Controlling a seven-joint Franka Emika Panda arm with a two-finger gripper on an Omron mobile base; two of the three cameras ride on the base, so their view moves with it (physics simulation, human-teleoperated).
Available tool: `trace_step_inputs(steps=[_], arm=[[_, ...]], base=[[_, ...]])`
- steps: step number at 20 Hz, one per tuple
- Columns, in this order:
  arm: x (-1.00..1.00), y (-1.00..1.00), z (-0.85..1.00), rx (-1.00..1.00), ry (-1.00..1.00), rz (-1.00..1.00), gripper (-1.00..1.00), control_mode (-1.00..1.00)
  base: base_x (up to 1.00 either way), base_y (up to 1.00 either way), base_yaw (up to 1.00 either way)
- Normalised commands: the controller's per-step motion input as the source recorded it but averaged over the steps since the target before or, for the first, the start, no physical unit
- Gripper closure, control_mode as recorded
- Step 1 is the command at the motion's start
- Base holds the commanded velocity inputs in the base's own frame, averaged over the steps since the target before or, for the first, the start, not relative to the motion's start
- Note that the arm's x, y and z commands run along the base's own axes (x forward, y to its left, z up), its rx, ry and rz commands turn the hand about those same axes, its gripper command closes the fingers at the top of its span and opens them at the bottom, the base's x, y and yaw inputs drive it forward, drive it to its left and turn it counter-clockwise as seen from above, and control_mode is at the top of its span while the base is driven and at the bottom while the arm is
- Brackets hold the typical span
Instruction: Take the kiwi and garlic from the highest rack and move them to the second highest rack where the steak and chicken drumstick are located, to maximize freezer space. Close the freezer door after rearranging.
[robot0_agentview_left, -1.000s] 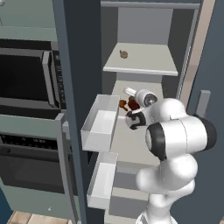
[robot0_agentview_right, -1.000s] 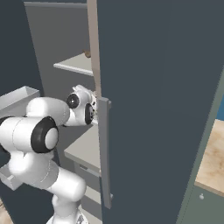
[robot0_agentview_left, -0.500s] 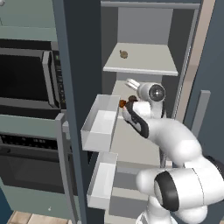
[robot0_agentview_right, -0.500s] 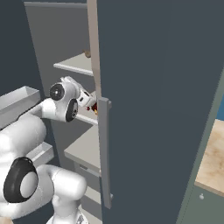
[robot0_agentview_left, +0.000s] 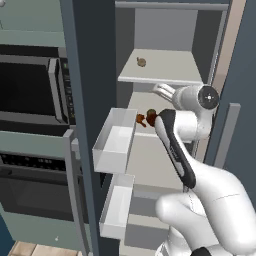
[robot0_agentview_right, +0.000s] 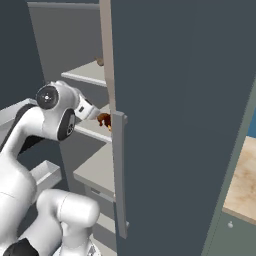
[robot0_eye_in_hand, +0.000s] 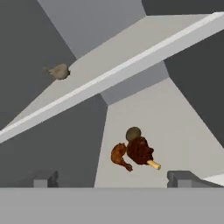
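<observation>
Vs. half a second ago: arm had drawn back and up, wrist now level with the second-highest rack (robot0_agentview_left: 150, 131); scene itself unchanged, base didn't move.

Hand (robot0_eye_in_hand: 111, 180) sat at the front of that rack, fingers spread wide with nothing between them; one fingertip (robot0_eye_in_hand: 43, 180) showed low left in the hand view, the other low right.

Just ahead of the hand on the rack: chicken drumstick (robot0_eye_in_hand: 120, 155) and steak (robot0_eye_in_hand: 140, 151) touching each other, bone end pointing right. Kiwi (robot0_eye_in_hand: 133, 133) sat directly behind the steak, touching it, so already on the lower rack. Bare rack surface to the right of the cluster and behind it.

Further up and left of the hand: highest rack (robot0_eye_in_hand: 113, 74), its front edge running diagonally across the hand view. Garlic (robot0_eye_in_hand: 58, 71) lay on it alone, near the left wall, open shelf all around.

Neighbouring door (robot0_agentview_right: 180, 100) stood closed to the hand's right, its edge close beside the wrist. Door bins (robot0_agentview_left: 116, 140) hung open on the left.
</observation>
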Motion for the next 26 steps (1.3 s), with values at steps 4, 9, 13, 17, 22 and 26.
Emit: trace_step_inputs(steps=[4,9,13,17,22,26], arm=[[-0.65,0.02,0.94,-0.03,-0.13,0.11,-1.00,-1.00],[-0.28,0.12,1.00,-0.11,-0.07,0.13,-1.00,-1.00],[-0.04,0.15,0.82,-0.33,0.00,0.08,-1.00,-1.00],[0.00,0.00,0.37,-0.56,0.10,0.10,-1.00,-1.00],[0.01,0.00,0.00,-0.62,0.34,0.33,-1.00,-1.00],[0.13,0.00,-0.06,-0.48,0.21,0.48,-1.00,-1.00]], base=[[0.00,0.00,0.00],[0.00,0.00,0.00],[0.00,0.00,0.00],[0.00,0.00,0.00],[0.00,0.00,0.00],[0.00,0.00,0.00]])
